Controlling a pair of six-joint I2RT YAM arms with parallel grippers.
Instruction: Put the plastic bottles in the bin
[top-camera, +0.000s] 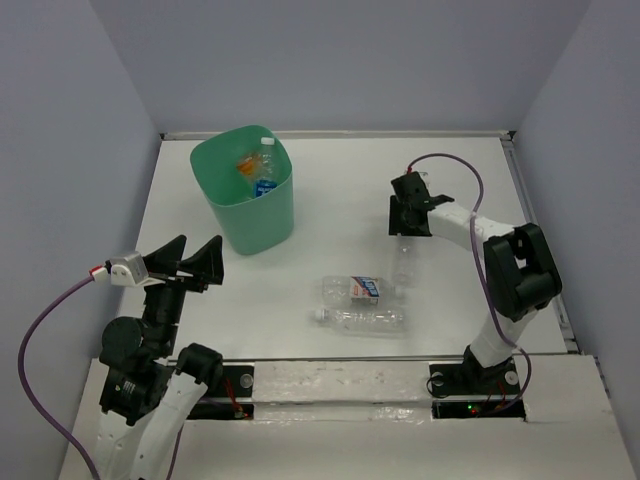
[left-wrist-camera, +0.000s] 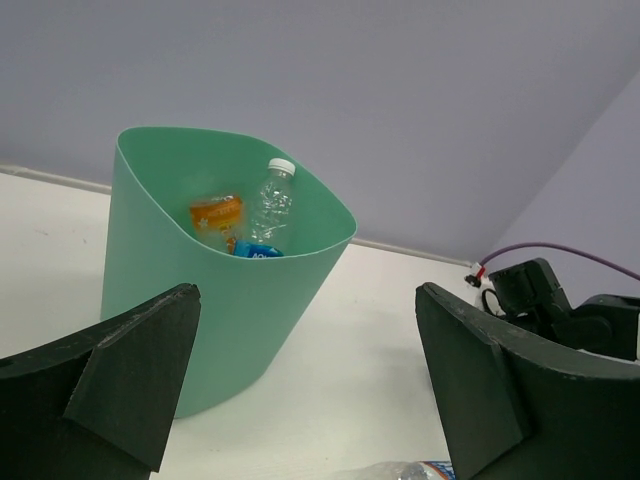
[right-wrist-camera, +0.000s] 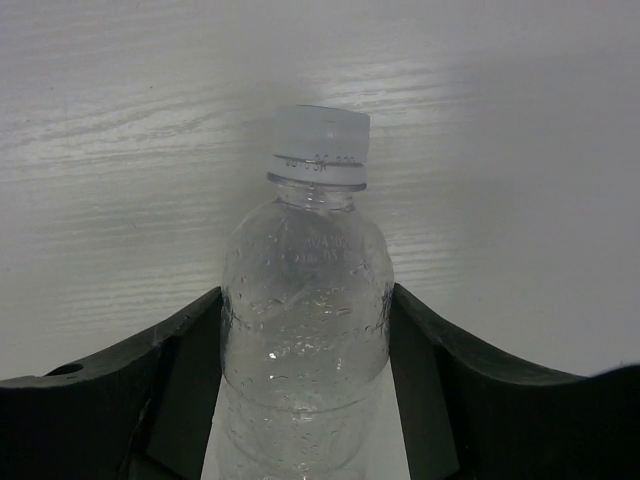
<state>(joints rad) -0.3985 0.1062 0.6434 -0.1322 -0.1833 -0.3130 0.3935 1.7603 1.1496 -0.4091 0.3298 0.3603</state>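
L pincer (top-camera: 200, 245) spread wide and empty, green bin (top-camera: 247, 215) just ahead of its tips, prob. standing by. Bin holds an orange bottle (left-wrist-camera: 216, 214) & a capped clear bottle (left-wrist-camera: 270, 205). Blue-labelled bottle (top-camera: 352, 289) & bare bottle (top-camera: 362, 318) lie flat btwn the pincers. R pincer (top-camera: 409, 222) pinches a white-capped bottle (right-wrist-camera: 305, 320) across both flanks, apparently for lifting. Its long axis runs out btwn the jaws, cap pointing away past the tips.

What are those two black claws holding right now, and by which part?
The right gripper clasps a clear, white-capped plastic bottle around its upper body; the left gripper is open, empty.
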